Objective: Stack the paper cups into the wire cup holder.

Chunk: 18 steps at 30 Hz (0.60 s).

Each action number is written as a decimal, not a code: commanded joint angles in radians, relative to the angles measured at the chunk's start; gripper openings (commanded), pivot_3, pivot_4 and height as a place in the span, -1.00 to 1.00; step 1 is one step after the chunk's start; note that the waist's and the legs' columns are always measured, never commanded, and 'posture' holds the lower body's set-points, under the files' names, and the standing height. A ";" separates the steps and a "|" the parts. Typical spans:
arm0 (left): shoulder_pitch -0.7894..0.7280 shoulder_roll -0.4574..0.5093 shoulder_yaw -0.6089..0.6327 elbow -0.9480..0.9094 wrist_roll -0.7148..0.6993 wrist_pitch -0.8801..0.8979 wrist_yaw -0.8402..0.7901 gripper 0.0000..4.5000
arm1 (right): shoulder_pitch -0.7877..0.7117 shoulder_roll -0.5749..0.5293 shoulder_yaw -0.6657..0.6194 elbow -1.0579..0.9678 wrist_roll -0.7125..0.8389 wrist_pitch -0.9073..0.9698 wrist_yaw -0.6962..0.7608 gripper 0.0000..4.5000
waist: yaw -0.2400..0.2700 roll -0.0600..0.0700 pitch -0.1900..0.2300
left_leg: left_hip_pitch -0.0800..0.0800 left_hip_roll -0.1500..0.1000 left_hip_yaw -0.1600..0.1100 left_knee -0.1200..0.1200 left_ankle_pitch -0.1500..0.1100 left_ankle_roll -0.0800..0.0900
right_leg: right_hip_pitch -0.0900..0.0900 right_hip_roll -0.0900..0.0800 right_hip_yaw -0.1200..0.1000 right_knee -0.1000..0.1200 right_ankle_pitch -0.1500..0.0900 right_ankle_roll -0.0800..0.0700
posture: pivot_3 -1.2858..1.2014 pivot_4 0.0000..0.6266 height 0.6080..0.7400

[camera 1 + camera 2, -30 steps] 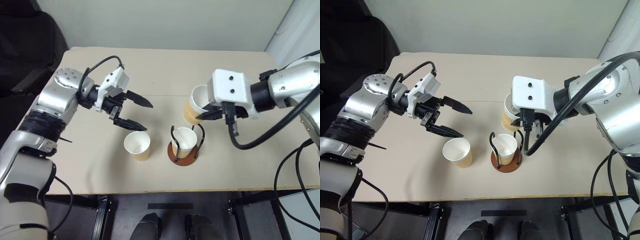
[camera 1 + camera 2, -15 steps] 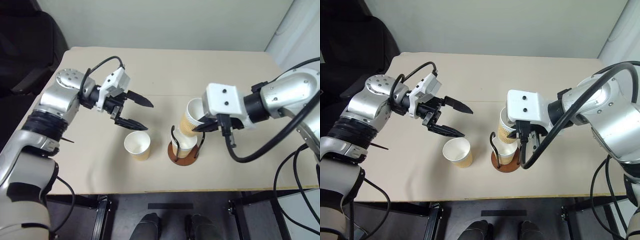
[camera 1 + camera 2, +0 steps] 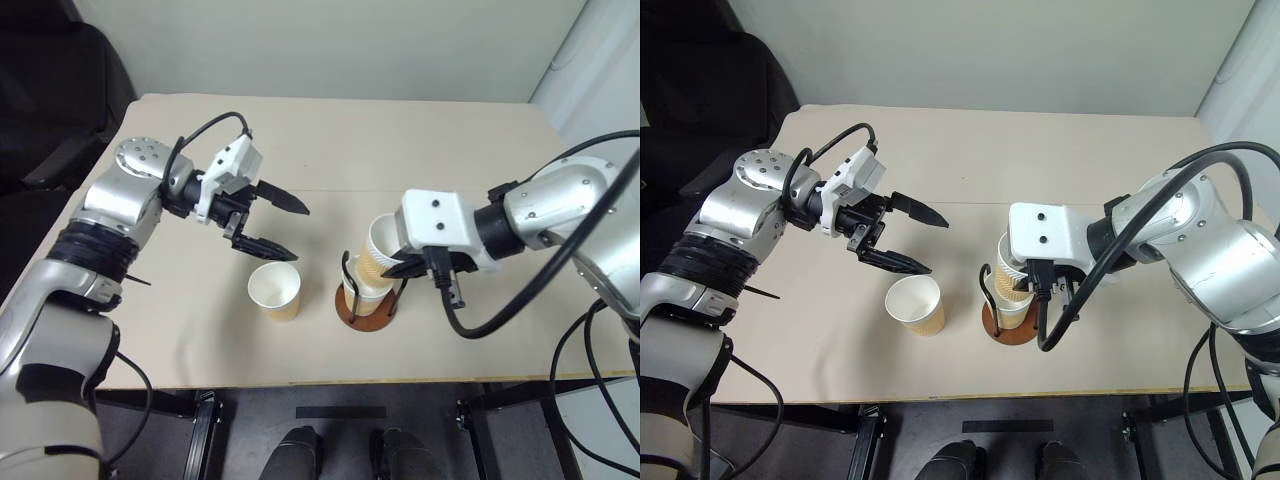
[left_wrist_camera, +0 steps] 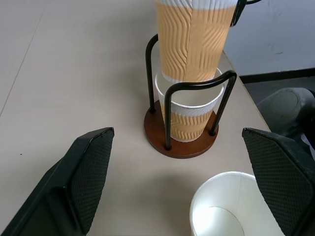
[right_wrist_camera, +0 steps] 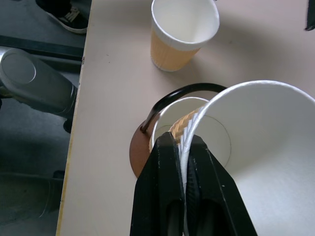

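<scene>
Near the desk's (image 3: 180,340) front edge, the right claw (image 5: 183,162) pinches a ribbed tan paper cup's (image 4: 194,39) white rolled rim, its base seemingly entering the cup (image 4: 189,120) nested in the black-wire, brown-disc cup holder (image 4: 180,146). A third cup (image 3: 275,290) stands beside. The left claw (image 3: 272,230) hovers wide open, empty.

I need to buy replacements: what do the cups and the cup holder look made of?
Tan ribbed cups: paper, it seems, with a matte corrugated sleeve and white rolled rim. Cup holder: a reddish-brown round base, probably wood with a smooth satin finish, and thin black wire loops, likely coated metal.
</scene>
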 commanded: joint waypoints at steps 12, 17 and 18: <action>-0.013 0.021 0.020 -0.015 -0.005 -0.010 -0.029 1.00 | 0.002 0.046 0.024 0.012 -0.031 -0.036 -0.026 0.15 | 0.000 0.000 0.000 | 0.000 0.000 0.000 0.000 0.000 0.000 | 0.000 0.000 0.000 0.000 0.000 0.000 | 0.03 -0.52 1.00; -0.016 0.017 0.024 -0.010 0.001 -0.006 -0.029 1.00 | -0.013 0.103 -0.067 0.064 -0.018 -0.013 -0.105 0.92 | 0.000 0.000 0.000 | 0.000 0.000 0.000 0.000 0.000 0.000 | 0.000 0.000 0.000 0.000 0.000 0.000 | 0.03 -0.52 1.00; -0.018 0.016 0.027 -0.004 0.009 -0.008 -0.029 1.00 | -0.023 0.124 -0.115 0.078 0.004 0.016 -0.130 0.92 | 0.000 0.000 0.000 | 0.000 0.000 0.000 0.000 0.000 0.000 | 0.000 0.000 0.000 0.000 0.000 0.000 | 0.03 -0.52 1.00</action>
